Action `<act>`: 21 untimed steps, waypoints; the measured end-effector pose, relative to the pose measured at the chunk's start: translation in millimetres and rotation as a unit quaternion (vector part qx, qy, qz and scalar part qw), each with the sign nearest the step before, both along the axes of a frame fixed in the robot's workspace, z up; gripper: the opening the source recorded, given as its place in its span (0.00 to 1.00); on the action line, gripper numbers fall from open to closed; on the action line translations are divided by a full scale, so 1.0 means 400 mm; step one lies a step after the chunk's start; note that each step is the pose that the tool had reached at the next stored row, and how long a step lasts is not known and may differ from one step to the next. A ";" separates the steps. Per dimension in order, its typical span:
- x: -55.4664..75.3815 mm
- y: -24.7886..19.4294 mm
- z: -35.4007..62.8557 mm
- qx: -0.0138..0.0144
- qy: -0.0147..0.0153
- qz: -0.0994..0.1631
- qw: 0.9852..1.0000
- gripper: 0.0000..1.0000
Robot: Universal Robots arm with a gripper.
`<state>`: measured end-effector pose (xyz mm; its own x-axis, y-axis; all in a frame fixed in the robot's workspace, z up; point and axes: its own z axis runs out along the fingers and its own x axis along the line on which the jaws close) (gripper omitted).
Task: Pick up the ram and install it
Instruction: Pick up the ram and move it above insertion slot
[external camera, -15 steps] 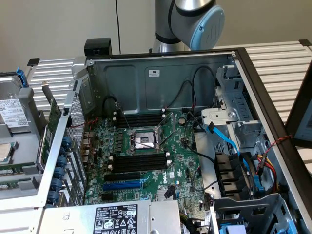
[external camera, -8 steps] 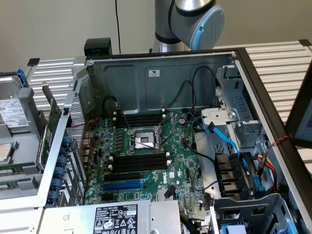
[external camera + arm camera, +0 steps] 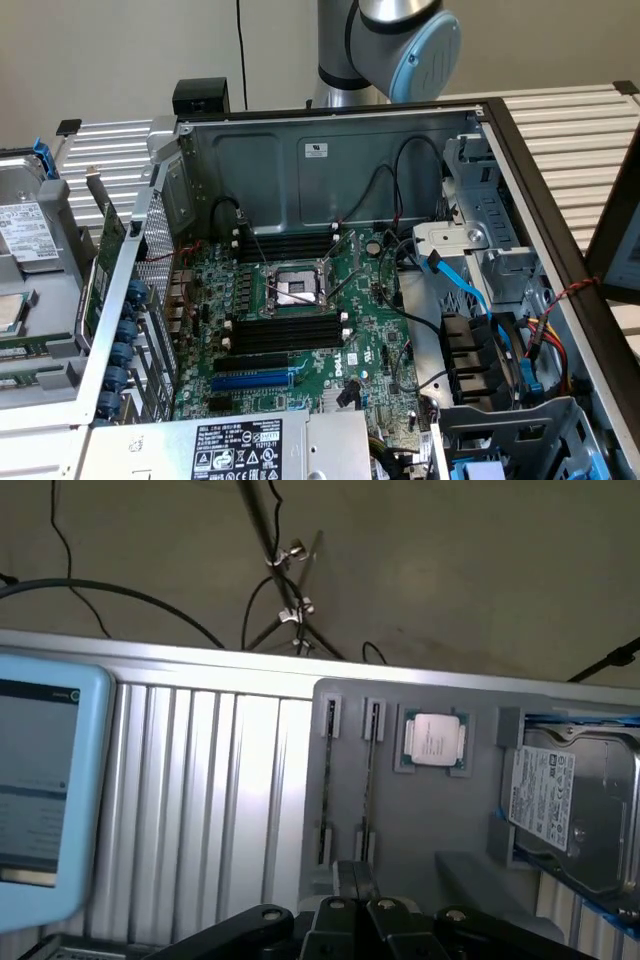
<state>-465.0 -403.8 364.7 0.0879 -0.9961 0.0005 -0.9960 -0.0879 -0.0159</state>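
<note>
Gripper [image 3: 355, 905] sits closest to the lens, fingers pressed together with nothing visibly pinched, hovering by the slotted end of the gray tray [image 3: 470, 820]. Ram [image 3: 371, 770] stands on edge in a tray slot, second thin stick [image 3: 330, 780] just beside it, CPU [image 3: 433, 740] and hard drive [image 3: 570, 800] further along. Open PC case [image 3: 330, 150] lies to the exterior view's right of the tray, black memory slots [image 3: 285, 330] near its socket.

The ram [image 3: 367, 780] stands on edge, a thin dark strip, slotted in the grey tray [image 3: 440, 820] near one side edge.
</note>
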 end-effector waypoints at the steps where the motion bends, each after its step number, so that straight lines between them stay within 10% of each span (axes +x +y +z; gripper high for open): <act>1: 0.000 0.000 -0.001 0.000 0.000 0.002 1.000 0.11; 10: 0.000 0.000 -0.018 0.000 0.000 0.004 1.000 0.11; 17: 0.000 0.000 -0.037 0.000 0.000 0.004 1.000 0.42; 21: 0.000 0.000 -0.056 0.000 0.000 0.004 1.000 0.42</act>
